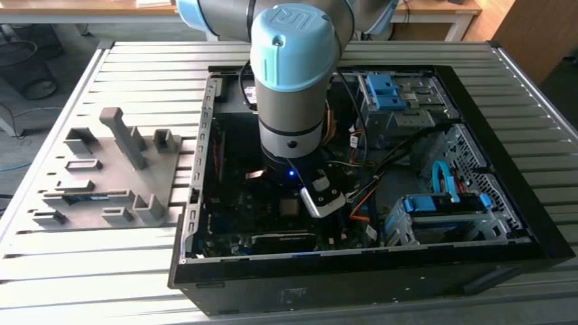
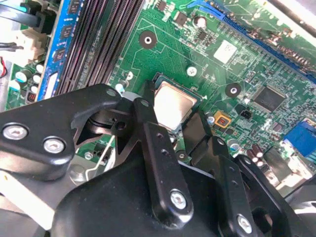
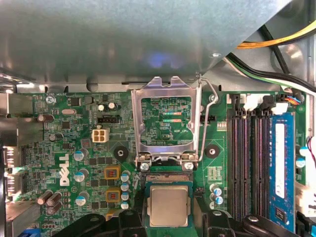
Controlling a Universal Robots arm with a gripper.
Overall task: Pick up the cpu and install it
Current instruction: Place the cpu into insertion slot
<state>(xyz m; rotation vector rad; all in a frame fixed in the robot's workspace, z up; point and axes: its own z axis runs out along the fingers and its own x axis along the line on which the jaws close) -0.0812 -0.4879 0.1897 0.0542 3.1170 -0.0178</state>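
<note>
The cpu (image 3: pixel 169 205), a small square chip with a silvery face, lies level over the socket on the green motherboard (image 3: pixel 64 148), just below the raised metal load plate (image 3: pixel 168 123). My gripper (image 3: pixel 169 219) straddles it. Black fingers (image 3: pixel 134 219) stand against two opposite edges of the chip, shut on it. The second wrist view gives the same hold, with the cpu (image 2: pixel 173 103) between the gripper's (image 2: pixel 170 118) fingers (image 2: pixel 143 116). In the exterior view the arm reaches straight down into the open computer case (image 1: pixel 505 250), with the gripper (image 1: pixel 289 196) low over the board.
Memory slots with a blue-labelled stick (image 3: pixel 280 168) run close beside the socket. Yellow and black cables (image 3: pixel 276 44) cross near the case wall. A blue-tabbed drive cage (image 1: pixel 442 213) fills one case corner. A grey parts fixture (image 1: pixel 108 183) sits on the slatted table at the exterior view's left.
</note>
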